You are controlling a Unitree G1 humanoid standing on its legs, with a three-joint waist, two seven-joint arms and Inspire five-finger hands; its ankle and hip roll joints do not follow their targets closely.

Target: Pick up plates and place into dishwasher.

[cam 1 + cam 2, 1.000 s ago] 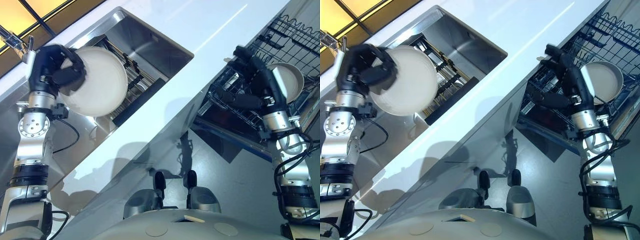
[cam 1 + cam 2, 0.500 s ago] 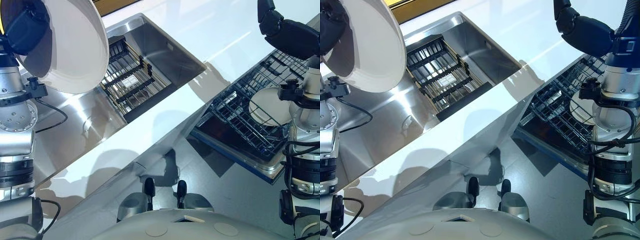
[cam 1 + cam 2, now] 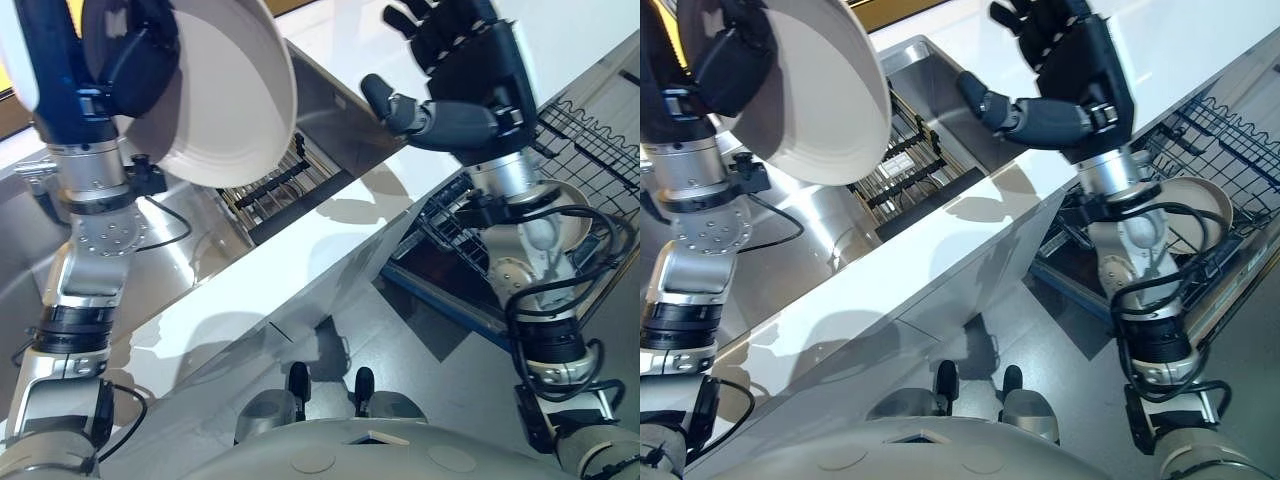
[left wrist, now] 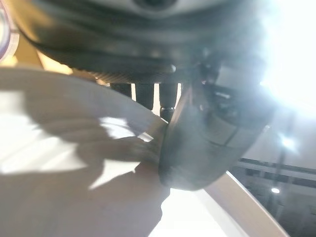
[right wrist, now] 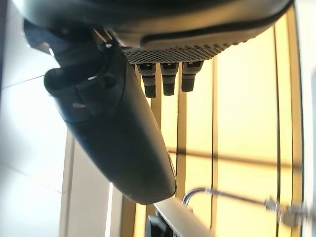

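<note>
the left robot hand (image 3: pixel 135 60) was up high and had its fingers and thumb curled round the edge of a big white plate (image 3: pixel 225 95). the plate was tipped on its side in the air, over the metal sink (image 3: pixel 330 110). a dark wire rack (image 3: pixel 905 165) sat down in the sink, partly hidden behind the plate. the right robot hand (image 3: pixel 470 75) was up in the air too, over the white worktop (image 3: pixel 300 265), with its fingers spread wide and nothing in it. the worktop ran between the sink and the open dishwasher. in the dishwasher's dark wire basket (image 3: pixel 590 150) another plate (image 3: pixel 1195 215) already lay, partly hidden behind the right arm.
</note>
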